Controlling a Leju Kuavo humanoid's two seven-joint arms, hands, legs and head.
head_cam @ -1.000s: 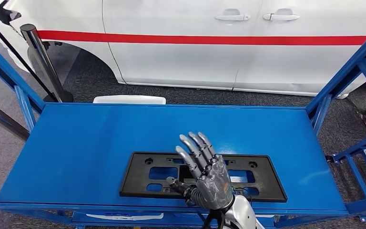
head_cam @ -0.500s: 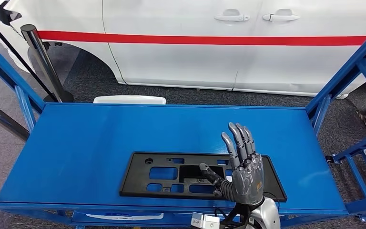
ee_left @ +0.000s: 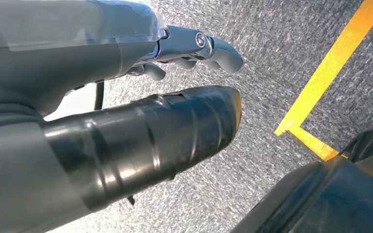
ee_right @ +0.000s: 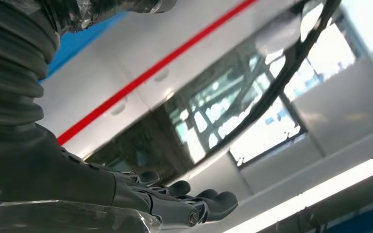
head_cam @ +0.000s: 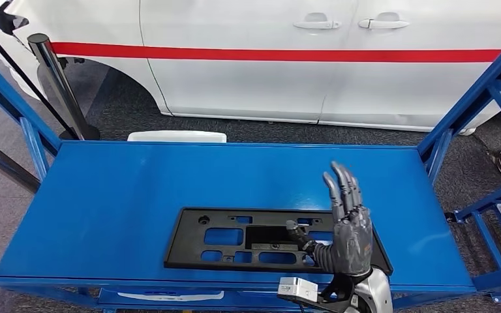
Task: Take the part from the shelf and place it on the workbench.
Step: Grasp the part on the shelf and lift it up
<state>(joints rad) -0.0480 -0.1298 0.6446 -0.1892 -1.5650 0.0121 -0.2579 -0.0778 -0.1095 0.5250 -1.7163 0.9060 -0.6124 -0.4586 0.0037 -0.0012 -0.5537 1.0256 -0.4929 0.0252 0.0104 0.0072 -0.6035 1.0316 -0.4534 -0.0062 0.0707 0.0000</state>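
Now right hand [head_cam: 348,240] raised, fingers apart — above black part [head_cam: 235,238], blue shelf [head_cam: 137,189]

Bare shelf [head_cam: 137,189] beyond part [head_cam: 235,244]

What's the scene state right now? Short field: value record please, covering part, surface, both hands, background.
part: black plastic plate with cutouts, lying flat
surface: blue shelf deck, part near its front edge
right hand: above the part's right end, fingers spread and pointing up, holding nothing
left hand: hanging over grey carpet by a yellow floor line, nothing seen in it
background: white car with red stripe, beyond the shelf
task status: part not yet picked up
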